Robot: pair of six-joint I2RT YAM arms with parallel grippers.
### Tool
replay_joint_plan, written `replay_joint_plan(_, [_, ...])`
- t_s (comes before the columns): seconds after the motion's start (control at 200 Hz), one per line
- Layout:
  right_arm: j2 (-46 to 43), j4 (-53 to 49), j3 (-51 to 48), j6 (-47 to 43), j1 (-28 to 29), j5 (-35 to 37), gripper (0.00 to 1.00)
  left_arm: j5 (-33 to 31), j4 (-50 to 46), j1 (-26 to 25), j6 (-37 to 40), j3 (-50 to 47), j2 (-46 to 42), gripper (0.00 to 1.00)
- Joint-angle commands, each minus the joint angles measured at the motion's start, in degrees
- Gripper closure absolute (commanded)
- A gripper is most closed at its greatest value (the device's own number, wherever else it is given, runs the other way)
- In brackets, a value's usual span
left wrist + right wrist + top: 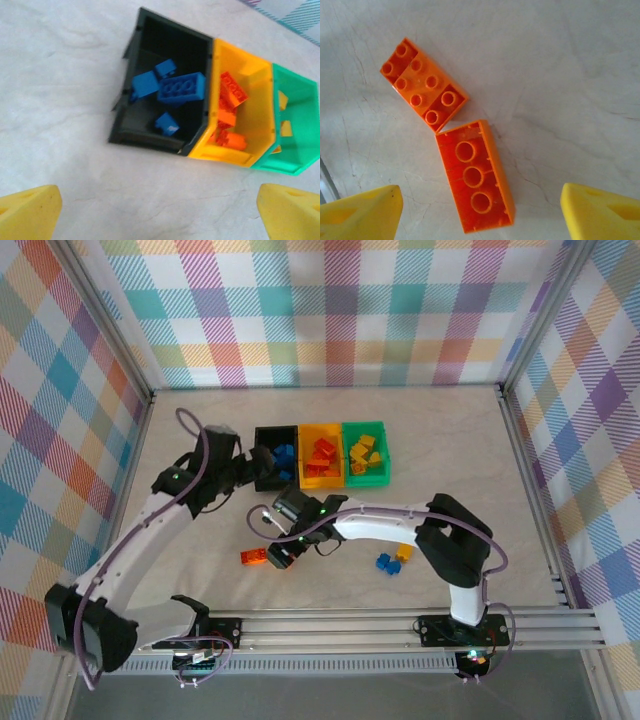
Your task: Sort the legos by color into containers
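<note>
Legos are in two places: most lie sorted inside the containers, and a few lie loose on the pale, marble-like table point(450, 440). Under my right gripper point(480, 212) there are two orange bricks of glossy hard plastic. One brick point(424, 84) lies with its studs up, two rows of four round studs, and its long axis goes diagonally from upper left to lower right in the right wrist view. The other brick point(475, 177) lies upside down, so I see its hollow underside with three round tubes in a line. Its long axis runs almost straight away from my wrist, a little tilted. The two bricks meet, or nearly meet, at one corner (I cannot tell if they really touch). My right yellow fingers point(362, 212) stand apart on both sides of the upturned brick, facing its long sides and not touching it, so this gripper is open and holds nothing.

My left gripper point(160, 215) is also wide open and empty, hanging above the table just before the bins. The black bin point(131, 65) holds blue bricks point(181, 89), the yellow-orange bin point(257, 95) holds orange bricks point(233, 90), and the green bin point(300, 107) holds yellow pieces point(283, 101), partly hidden by its wall. The three bins are rectangular, smooth and joined side by side.

Further to the right on the table a blue brick point(383, 562) and a yellow brick point(402, 553) lie close together.
</note>
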Motion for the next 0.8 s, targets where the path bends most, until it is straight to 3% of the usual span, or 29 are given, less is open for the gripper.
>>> replay_joint_plan(0.0, [2.1, -2.7, 2.9, -3.3, 1.8, 0.8, 0.18, 0.0, -2.6, 2.1, -1.1, -3.3, -4.1, 0.00])
replay_joint_plan(0.19, [5.9, -4.8, 4.1, -4.9, 3.6, 4.9, 0.20, 1.0, -3.0, 4.1, -1.2, -6.1, -6.8, 0.00])
replay_joint_plan(0.435, [7.1, -4.3, 3.4, -5.5, 4.6, 9.6, 0.32, 1.9, -2.3, 4.6, -1.6, -7.0, -6.7, 0.00])
replay_joint_plan(0.795, [5.4, -1.9, 0.8, -4.0, 4.5, 11.5, 0.60, 2.1, -2.2, 4.7, -1.6, -8.1, -7.1, 0.00])
